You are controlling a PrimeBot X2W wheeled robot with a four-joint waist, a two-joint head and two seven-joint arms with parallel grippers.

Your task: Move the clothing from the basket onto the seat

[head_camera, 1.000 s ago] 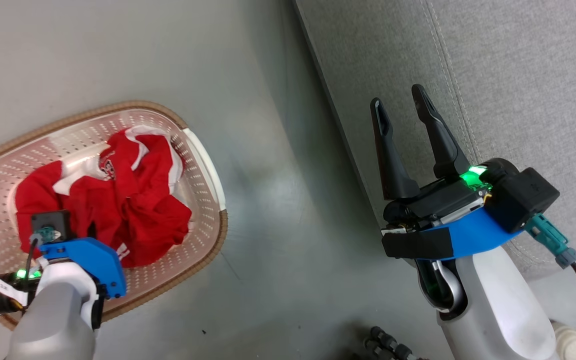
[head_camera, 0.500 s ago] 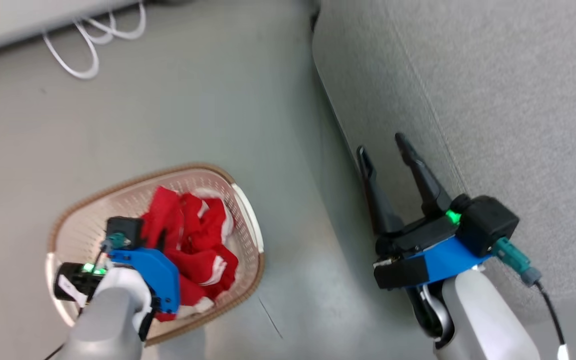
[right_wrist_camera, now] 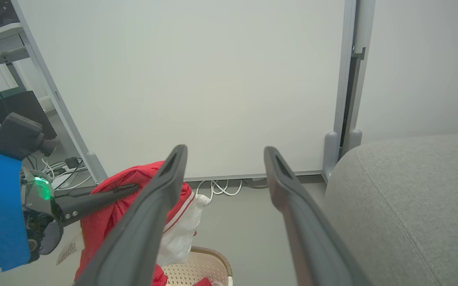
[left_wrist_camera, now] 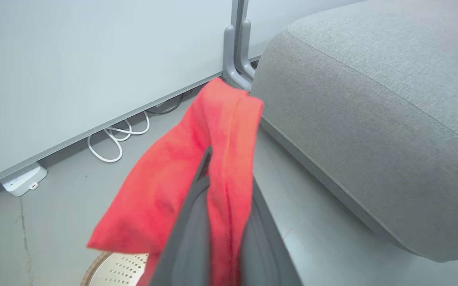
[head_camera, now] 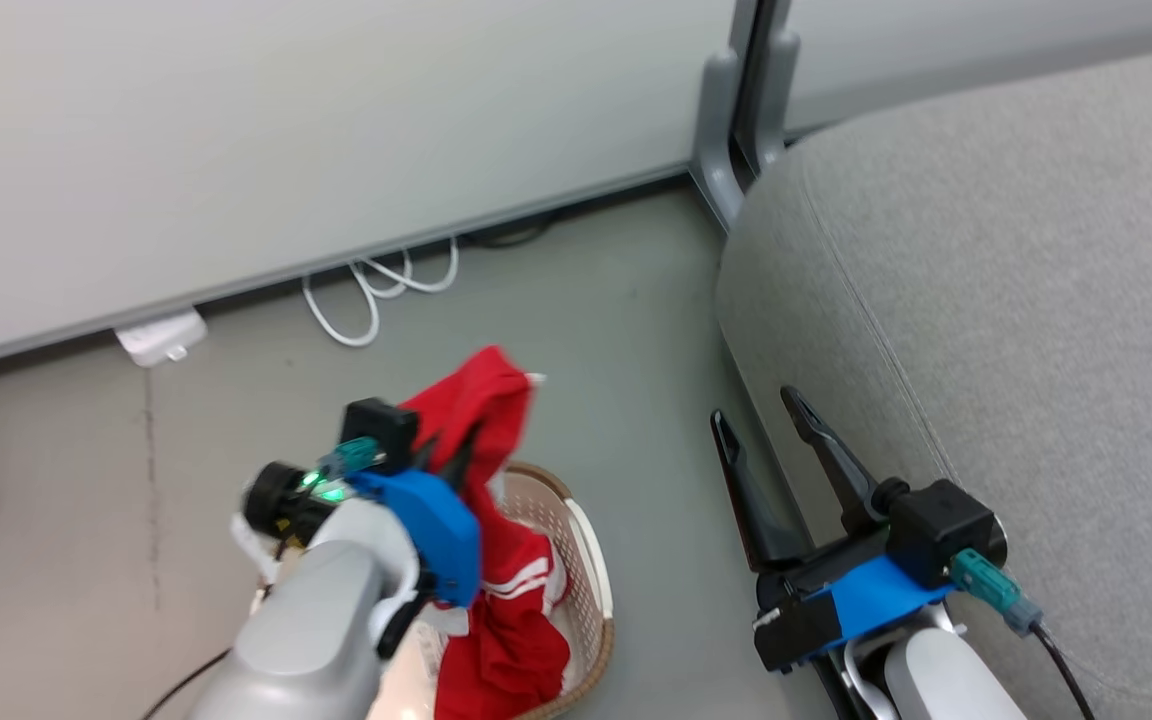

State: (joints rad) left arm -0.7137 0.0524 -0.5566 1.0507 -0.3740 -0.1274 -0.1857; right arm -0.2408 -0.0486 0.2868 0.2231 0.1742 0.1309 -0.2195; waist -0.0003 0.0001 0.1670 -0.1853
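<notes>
Head view: the left gripper (head_camera: 446, 455) is pinched on a fold of the red clothing (head_camera: 486, 400), held up above the basket (head_camera: 591, 570). The cloth's lower part, with white stripes, hangs down inside the basket. Whether this is one garment or two tangled together is not clear. To the right of the basket, across a strip of bare floor (head_camera: 656, 400), rises the seat (head_camera: 986, 300). The right gripper (head_camera: 753, 406) holds nothing, its fingers spread, and stands between the basket and the seat, right on the likely carry path. Beyond the basket, white cables (head_camera: 376, 290) and a power strip (head_camera: 161, 338) lie along the wall panel (head_camera: 336, 120).

Left wrist view: the two dark fingers are pressed on the clothing (left_wrist_camera: 173, 171), which is pinched between them. The basket (left_wrist_camera: 109, 270) lies directly below, the seat (left_wrist_camera: 372, 119) up and to its right, and a partition post (left_wrist_camera: 237, 51) beyond.

Right wrist view: the spread fingers of the right gripper (right_wrist_camera: 225, 151) frame the wall. The clothing (right_wrist_camera: 105, 226) hangs over the basket (right_wrist_camera: 213, 258), with the seat (right_wrist_camera: 412, 190) to its right.

Risks, as I judge them: the trailing end may catch the rim and drag or tip the light basket. A loosely tangled second garment could drop onto the floor. The cloth may also snag on the right gripper or brush the seat's rounded side if carried too low.
</notes>
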